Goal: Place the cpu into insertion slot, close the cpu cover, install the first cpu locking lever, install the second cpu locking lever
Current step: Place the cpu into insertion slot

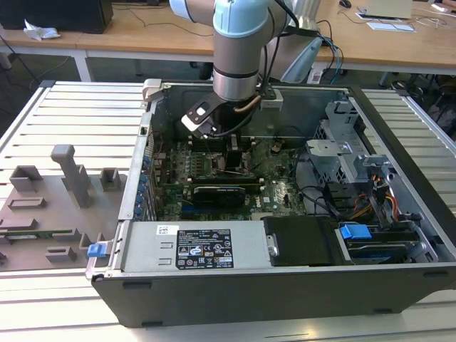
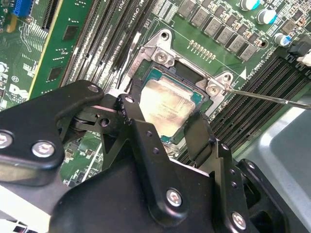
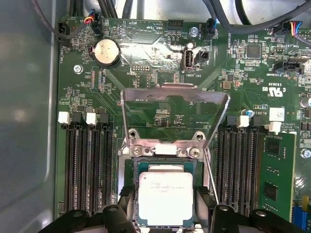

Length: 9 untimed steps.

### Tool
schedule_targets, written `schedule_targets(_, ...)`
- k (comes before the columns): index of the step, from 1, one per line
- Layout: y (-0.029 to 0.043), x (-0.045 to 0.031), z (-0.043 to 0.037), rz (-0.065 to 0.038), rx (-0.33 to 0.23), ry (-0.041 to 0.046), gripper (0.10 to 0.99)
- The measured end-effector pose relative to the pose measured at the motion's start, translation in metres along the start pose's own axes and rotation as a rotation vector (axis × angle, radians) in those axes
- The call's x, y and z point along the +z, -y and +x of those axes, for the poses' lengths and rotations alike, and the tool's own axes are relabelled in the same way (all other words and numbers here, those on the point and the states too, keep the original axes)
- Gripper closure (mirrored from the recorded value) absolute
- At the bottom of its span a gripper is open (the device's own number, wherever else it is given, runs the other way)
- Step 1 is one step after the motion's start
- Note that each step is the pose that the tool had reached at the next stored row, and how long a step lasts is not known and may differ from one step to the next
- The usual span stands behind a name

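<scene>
Since the cpu (image 3: pixel 165 196) lies flat in the insertion slot (image 3: pixel 129 174), its pale top level with the socket frame, we judge the placing as good as done. Our pincer (image 2: pixel 163 116) straddles the chip, one finger on each side, spread slightly wider than it. It seems to grip nothing, though one finger overlaps the chip's corner in the second wrist view, so we cannot rule out contact. The cpu cover (image 3: pixel 175 91) stands tilted up on its hinge, which leaves the socket open from above for this placing. A thin locking lever (image 2: pixel 272 98) juts free beside the socket, unlatched, as it must be while the cover is up. The computer case (image 1: pixel 285 285) rests on the slatted desk (image 1: pixel 71 114).
</scene>
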<state>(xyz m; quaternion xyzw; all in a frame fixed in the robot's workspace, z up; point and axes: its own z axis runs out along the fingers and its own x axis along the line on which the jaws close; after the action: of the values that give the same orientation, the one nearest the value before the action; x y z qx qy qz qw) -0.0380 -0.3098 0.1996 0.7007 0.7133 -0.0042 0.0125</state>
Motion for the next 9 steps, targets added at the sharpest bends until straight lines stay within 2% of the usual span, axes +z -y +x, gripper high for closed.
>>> schedule_targets(9, 0.0027, 0.0003, 0.0016, 0.000, 0.000, 0.0000, 0.467)
